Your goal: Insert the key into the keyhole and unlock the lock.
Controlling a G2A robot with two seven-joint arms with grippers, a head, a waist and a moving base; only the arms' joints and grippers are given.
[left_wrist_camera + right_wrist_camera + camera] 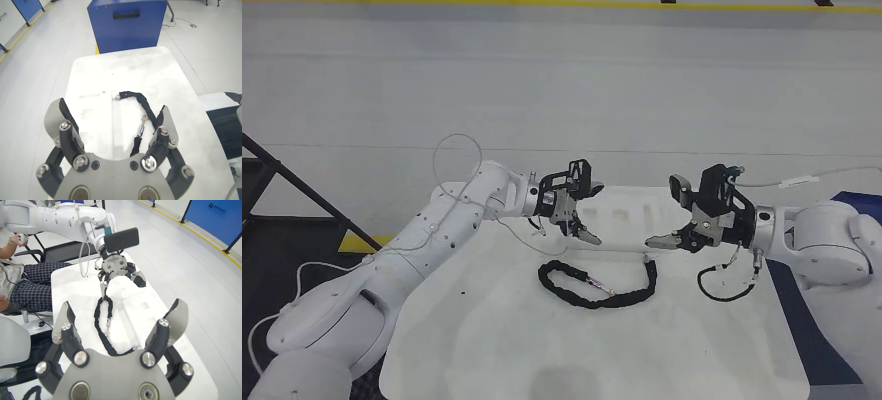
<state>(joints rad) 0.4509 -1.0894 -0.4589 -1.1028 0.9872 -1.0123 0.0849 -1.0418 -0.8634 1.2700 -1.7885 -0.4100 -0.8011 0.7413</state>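
Key (144, 118) and lock are found at the centre of the top view, slightly below the middle, on the white desk (132, 66). The key sits right at the end of the lock's silver barrel (140, 130), and whether its blade is already seated in the keyhole cannot be told. The black sleeved cable (99, 328) is laid in an open curve, with its free pin end (116, 98) apart from the barrel. The left tool (113, 106) and the right tool (122, 304) are both held spread and empty above the desk, one on either side of the cable. The step in hand is judged to be the withdrawal after the unlocking, with nothing now gripped. For the next move, both open tools would need to go on backing away, with the lock and key left where they lie. Open desk is left around the cable on all sides but the far one, where a white tray lies, and the desk edges are well clear of it.
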